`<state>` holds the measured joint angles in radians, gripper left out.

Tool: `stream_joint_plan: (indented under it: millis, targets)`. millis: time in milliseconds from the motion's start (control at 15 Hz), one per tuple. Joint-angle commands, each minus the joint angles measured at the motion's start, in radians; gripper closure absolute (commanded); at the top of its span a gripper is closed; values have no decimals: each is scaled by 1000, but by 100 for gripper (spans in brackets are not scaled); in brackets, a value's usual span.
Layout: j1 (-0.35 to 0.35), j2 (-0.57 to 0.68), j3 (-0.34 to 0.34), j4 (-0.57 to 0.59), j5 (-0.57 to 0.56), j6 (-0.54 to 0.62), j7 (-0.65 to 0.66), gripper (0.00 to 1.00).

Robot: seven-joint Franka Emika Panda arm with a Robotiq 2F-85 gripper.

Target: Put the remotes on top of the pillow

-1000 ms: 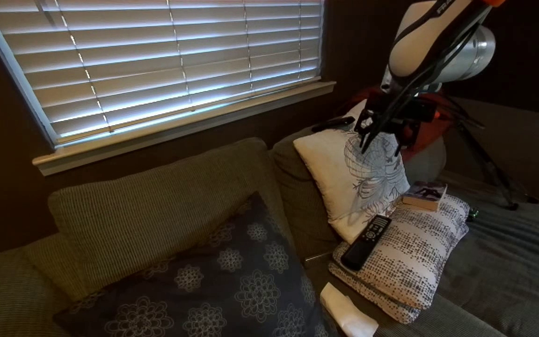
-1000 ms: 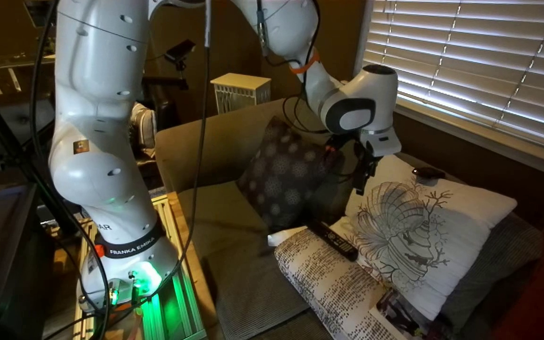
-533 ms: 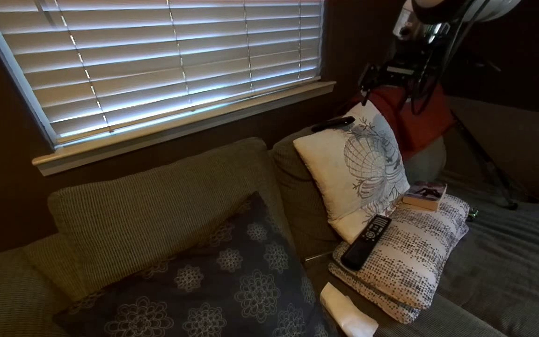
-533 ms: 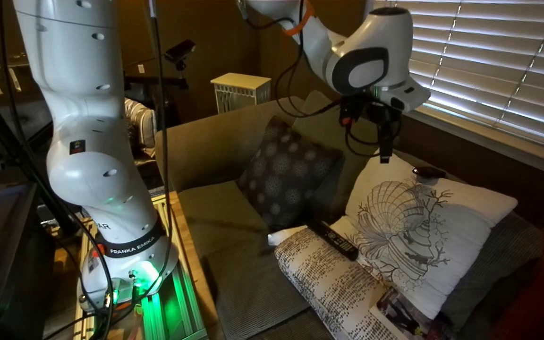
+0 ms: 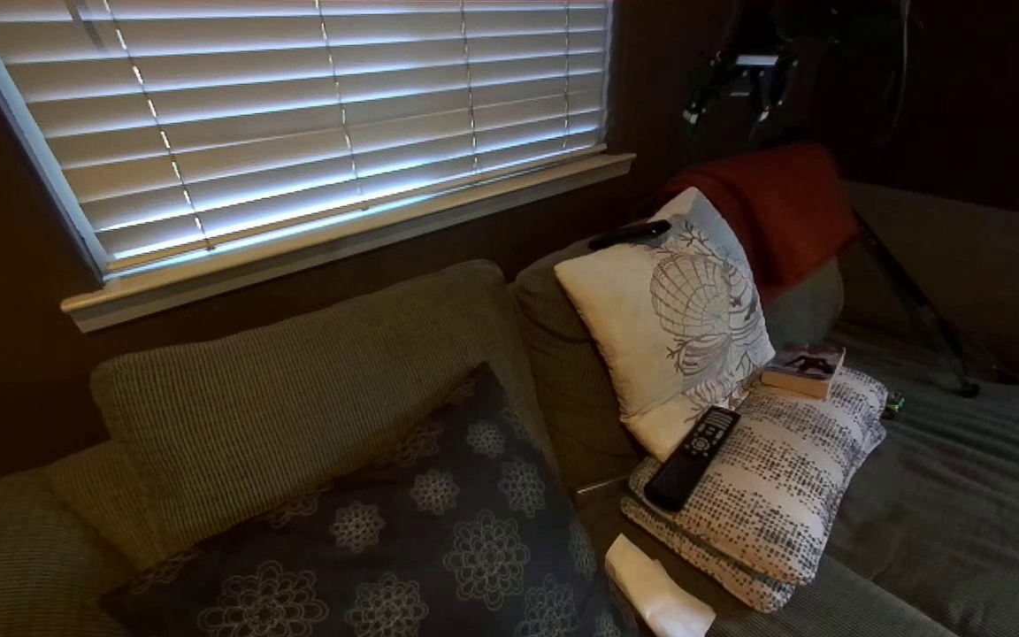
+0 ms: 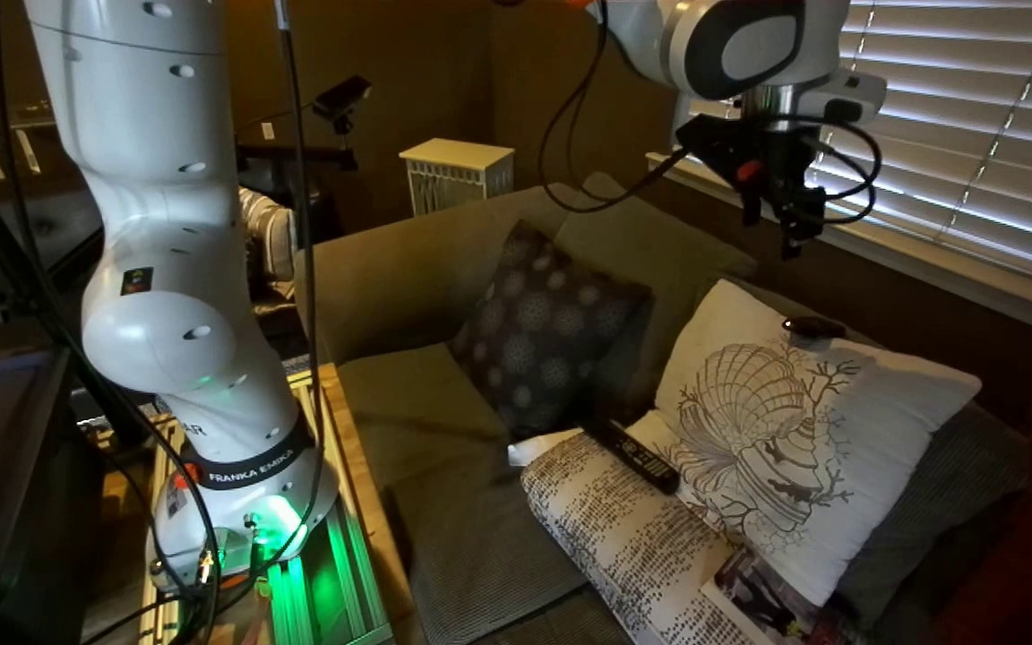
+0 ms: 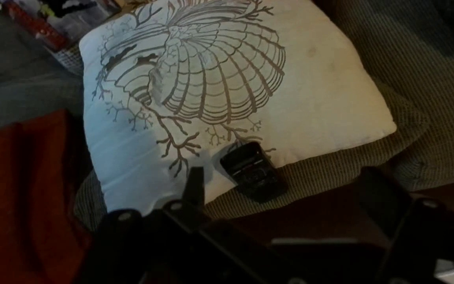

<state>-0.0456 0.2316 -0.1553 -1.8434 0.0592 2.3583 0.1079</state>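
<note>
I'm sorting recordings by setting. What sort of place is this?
Probably a home's living room: it has a couch, a shell-print throw pillow and a remote control with many buttons.

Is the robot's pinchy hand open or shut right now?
Open. In an exterior view the gripper has a clear gap at its end, and in the wrist view its two fingers stand wide apart.

In an exterior view, the white robot arm [image 6: 167,206] stands tall, and its wrist [image 6: 758,47] is up high. In both exterior views the black gripper [image 5: 728,114] points down, and in the wrist view its two fingers [image 7: 193,187] are spread wide apart
</note>
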Motion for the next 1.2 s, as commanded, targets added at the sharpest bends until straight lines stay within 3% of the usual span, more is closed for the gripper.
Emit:
stream_joint_plan:
  millis: [0, 67, 467, 800, 1133]
  targets:
    - [-26, 124, 28, 195, -55, -95, -104, 0]
    - [-25, 42, 25, 78, -31, -45, -57, 0]
    - [-27, 115, 31, 164, -40, -60, -92, 0]
    - [-23, 214, 8, 273, -139, -67, -81, 0]
    - [-50, 334, 31, 415, -152, -84, -178, 0]
